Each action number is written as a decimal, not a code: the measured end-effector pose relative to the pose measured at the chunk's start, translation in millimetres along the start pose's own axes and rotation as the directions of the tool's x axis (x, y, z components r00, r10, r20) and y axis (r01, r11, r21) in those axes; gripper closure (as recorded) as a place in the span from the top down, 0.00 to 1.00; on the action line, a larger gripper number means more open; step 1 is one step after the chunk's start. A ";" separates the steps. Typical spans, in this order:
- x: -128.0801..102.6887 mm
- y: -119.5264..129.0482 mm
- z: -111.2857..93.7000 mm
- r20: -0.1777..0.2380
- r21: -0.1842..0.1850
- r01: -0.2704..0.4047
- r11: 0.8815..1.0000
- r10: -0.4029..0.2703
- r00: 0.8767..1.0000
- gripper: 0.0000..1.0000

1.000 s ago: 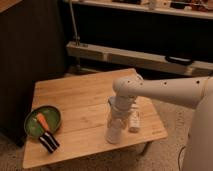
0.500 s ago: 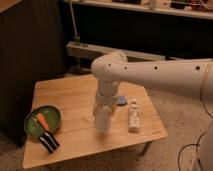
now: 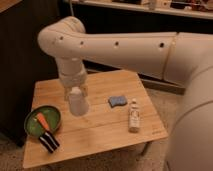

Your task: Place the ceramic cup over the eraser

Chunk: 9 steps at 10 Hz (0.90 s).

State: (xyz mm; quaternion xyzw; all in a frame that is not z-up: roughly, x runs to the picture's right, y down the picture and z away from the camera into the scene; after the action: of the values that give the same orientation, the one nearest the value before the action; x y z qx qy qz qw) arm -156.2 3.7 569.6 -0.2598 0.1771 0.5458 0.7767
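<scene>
The white ceramic cup (image 3: 78, 101) hangs upside down from my gripper (image 3: 75, 90), above the left middle of the wooden table (image 3: 100, 132). The gripper sits at the end of the white arm (image 3: 120, 47) that reaches in from the right. The eraser (image 3: 48, 141), a black block with white stripes, lies near the table's front left corner, below and left of the cup and apart from it.
A green bowl (image 3: 44, 121) with an orange carrot (image 3: 43, 121) sits at the left, just behind the eraser. A blue wavy-edged pad (image 3: 117, 101) lies mid-table. A slim white labelled bottle (image 3: 134, 115) lies to its right. Dark cabinets stand behind.
The arm has carried the cup leftward across the table, from near the bottle towards the bowl and eraser side. The other objects have not moved.
</scene>
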 end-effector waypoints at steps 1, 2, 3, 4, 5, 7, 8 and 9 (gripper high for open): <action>-9.3 27.9 -8.6 0.012 0.009 0.064 0.998 -0.064 0.998 0.00; -14.1 61.9 -13.8 0.010 0.005 0.128 0.992 -0.128 0.992 0.00; -17.2 80.3 -14.2 0.003 0.000 0.160 0.987 -0.160 0.987 0.00; -20.4 88.8 -12.9 -0.002 -0.002 0.178 0.984 -0.178 0.984 0.00; -22.7 96.7 -10.7 -0.008 -0.005 0.200 0.980 -0.201 0.980 0.00; -11.3 111.3 2.1 -0.040 -0.022 0.259 0.966 -0.260 0.965 0.00; -1.9 113.7 10.5 -0.054 -0.036 0.280 0.959 -0.282 0.958 0.00; 12.3 115.3 19.6 -0.067 -0.051 0.305 0.951 -0.308 0.949 0.00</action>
State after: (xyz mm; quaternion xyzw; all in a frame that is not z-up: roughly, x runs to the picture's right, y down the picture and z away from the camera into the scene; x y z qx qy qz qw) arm -260.5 55.7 554.2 -0.3199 0.1522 0.4118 0.8396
